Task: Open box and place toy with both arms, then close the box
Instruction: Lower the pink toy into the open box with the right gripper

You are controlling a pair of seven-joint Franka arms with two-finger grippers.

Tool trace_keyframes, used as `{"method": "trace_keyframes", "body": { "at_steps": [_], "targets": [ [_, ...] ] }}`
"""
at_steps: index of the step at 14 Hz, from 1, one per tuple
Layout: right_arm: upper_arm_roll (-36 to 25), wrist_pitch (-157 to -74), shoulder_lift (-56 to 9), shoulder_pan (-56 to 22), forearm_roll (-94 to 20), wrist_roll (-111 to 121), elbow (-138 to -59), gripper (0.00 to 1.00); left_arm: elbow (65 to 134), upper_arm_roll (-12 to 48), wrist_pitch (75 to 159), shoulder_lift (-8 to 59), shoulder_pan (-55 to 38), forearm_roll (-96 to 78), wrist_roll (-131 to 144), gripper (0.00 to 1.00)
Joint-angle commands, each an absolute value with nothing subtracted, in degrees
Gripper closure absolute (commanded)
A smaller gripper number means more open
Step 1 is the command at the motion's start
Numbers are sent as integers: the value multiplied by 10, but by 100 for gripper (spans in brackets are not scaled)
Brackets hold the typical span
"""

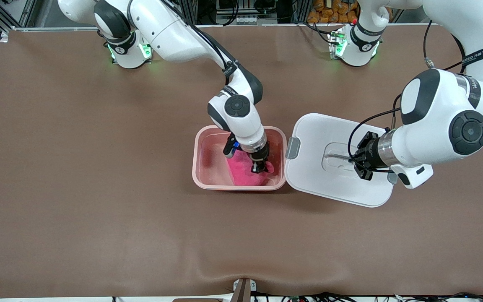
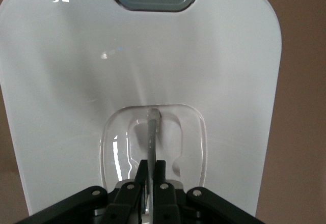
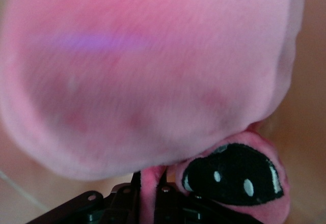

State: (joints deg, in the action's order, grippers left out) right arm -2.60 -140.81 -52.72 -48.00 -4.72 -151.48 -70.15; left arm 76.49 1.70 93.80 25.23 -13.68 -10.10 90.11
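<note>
Right claw (image 1: 259,167) clamps toy (image 1: 245,170) inside open box (image 1: 208,138); left claw (image 1: 355,161) pinches lid (image 1: 317,134) handle (image 2: 151,132) above desk (image 1: 78,167).

The right arm reaches down from its base, its hand (image 1: 259,167) pointing downward with fingers (image 3: 164,196) pinched nearly together. The left arm holds its hand (image 1: 357,161) high, pointing down, with fingers (image 2: 159,175) clamped narrowly.
</note>
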Motion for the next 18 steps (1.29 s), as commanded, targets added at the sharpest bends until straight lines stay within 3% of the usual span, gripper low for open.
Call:
{"method": "trace_keyframes", "body": {
  "at_steps": [1,2,3,4,9,14,18],
  "targets": [
    [-33,-1413,-560,-483,-18,-1520,-691,100,780,16,935,235,-136,-113,892,100],
    [-33,-1413,-561,-486,-12,-1518,-694,83,780,16,935,235,-137,-113,892,100],
    [-33,-1413,-560,-487,-7,-1516,-694,18,780,16,935,235,-136,-113,892,100],
    [-33,-1412,-559,-487,-6,-1519,-693,0,780,16,935,235,-136,-113,892,100],
    [-29,-1387,-511,-482,-14,-1521,-684,0,780,16,935,235,-137,-113,892,100],
    [-29,-1292,-469,-478,-16,-1521,-623,0,780,16,935,235,-138,-113,893,100],
    [-27,-1234,-422,-454,-19,-1502,-622,0,778,16,935,234,-139,-113,893,100]
  ]
}}
